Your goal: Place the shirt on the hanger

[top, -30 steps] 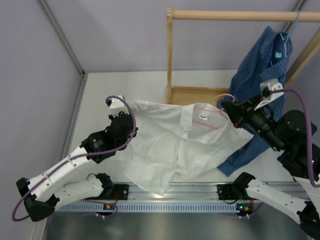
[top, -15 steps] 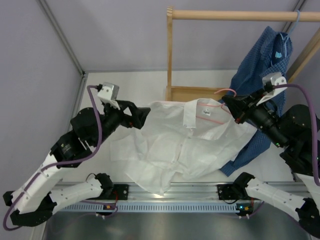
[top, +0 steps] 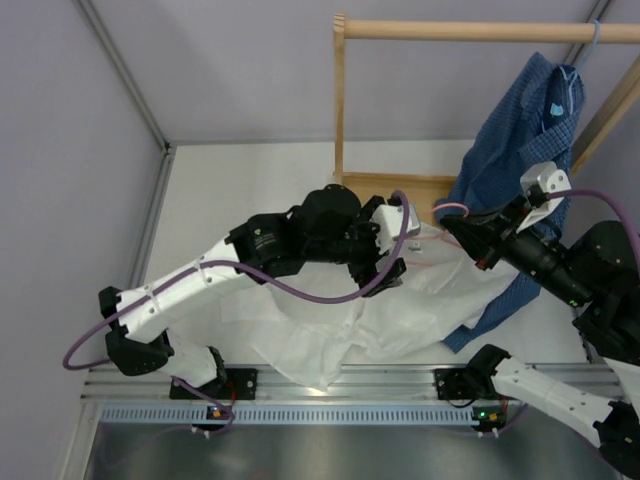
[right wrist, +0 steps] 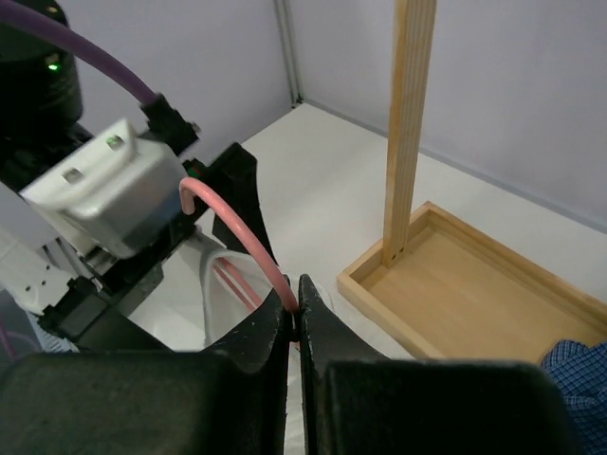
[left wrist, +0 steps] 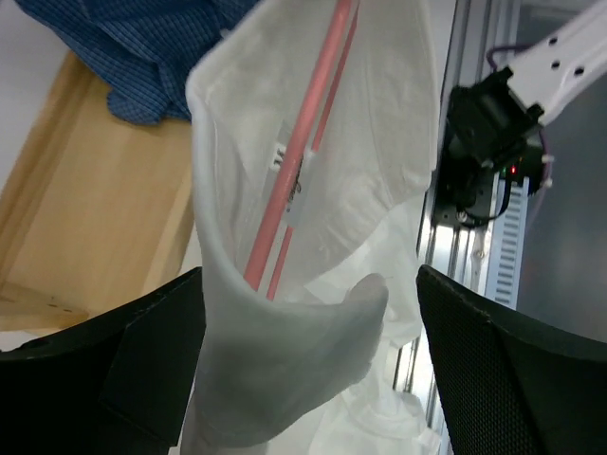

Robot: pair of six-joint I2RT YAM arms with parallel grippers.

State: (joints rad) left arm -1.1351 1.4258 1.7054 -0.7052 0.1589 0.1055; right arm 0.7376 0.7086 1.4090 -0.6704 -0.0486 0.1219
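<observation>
While the white shirt (top: 320,345) is hanging partly on the hanger above the worktop (top: 250,190) in the top view, the left pincer (top: 392,250) is hovering at its collar. At the left wrist, that pincer is gaping wide around the collar, with the pink wire hanger (left wrist: 305,142) running inside. At the right wrist, the right pincer (right wrist: 295,322) is clamping the hanger's hook. Threading seems underway; next, the left should close on the collar and draw it along the wire.
</observation>
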